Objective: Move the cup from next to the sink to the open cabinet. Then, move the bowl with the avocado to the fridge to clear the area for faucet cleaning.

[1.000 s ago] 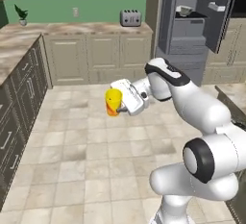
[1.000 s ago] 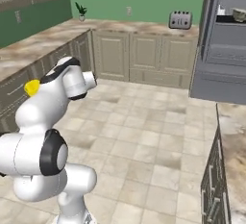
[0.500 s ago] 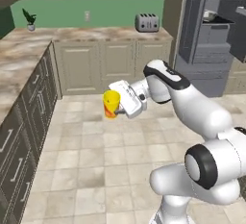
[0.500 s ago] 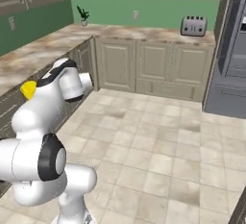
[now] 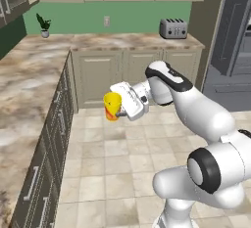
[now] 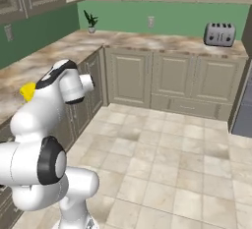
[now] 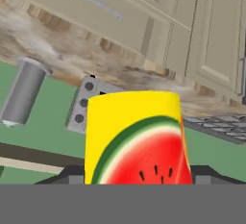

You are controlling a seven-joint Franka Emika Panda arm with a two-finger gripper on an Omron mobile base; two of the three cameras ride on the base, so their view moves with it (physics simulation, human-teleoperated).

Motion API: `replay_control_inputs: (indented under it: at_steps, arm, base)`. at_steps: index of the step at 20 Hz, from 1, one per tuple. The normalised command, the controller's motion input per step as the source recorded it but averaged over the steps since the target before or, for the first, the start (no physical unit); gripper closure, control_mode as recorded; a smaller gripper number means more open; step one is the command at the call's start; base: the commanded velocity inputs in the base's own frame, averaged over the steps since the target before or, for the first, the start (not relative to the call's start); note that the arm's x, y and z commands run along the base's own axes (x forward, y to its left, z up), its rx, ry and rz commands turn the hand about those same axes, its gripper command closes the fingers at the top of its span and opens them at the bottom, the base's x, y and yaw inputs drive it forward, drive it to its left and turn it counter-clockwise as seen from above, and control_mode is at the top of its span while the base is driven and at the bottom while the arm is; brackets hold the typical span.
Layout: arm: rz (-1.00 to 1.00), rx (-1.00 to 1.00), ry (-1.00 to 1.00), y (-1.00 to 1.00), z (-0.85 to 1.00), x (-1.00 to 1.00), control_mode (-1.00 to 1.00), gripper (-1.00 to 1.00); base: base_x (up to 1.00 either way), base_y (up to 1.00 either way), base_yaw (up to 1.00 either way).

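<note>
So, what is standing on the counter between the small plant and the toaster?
Nothing stands there: in the left base view the marble counter runs bare from the plant to the toaster. The right base view agrees.

Base has swung left: fridge (image 5: 238, 36) now at the right edge of the left base view, toaster (image 5: 173, 28) and potted plant (image 5: 44, 25) shifted right in frame. Cup (image 5: 112, 105) rides along in the pincer (image 5: 119, 108), same pose relative to the arm.

Even, soft rendered light with no clear source fills all three views, shadows faint under the white arm (image 5: 196, 109) on the tiled floor (image 5: 108, 173), no glare, edges coarse and slightly blurry.
</note>
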Motion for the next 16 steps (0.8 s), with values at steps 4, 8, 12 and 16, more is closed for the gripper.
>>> replay_control_inputs:
  at_steps: [4, 8, 12, 16]
  arm:
    - [0.0, 0.0, 0.0, 0.0, 0.0, 0.0, 1.0, 1.0]
    - [0.0, 0.0, 0.0, 0.0, 0.0, 0.0, 1.0, 1.0]
    - [0.0, 0.0, 0.0, 0.0, 0.0, 0.0, 1.0, 1.0]
    - [0.0, 0.0, 0.0, 0.0, 0.0, 0.0, 1.0, 1.0]
  base:
    - [1.0, 0.06, -0.01]
    - [1.0, 0.0, -0.05]
    - [1.0, 0.01, -0.13]
    - [1.0, 0.11, -0.15]
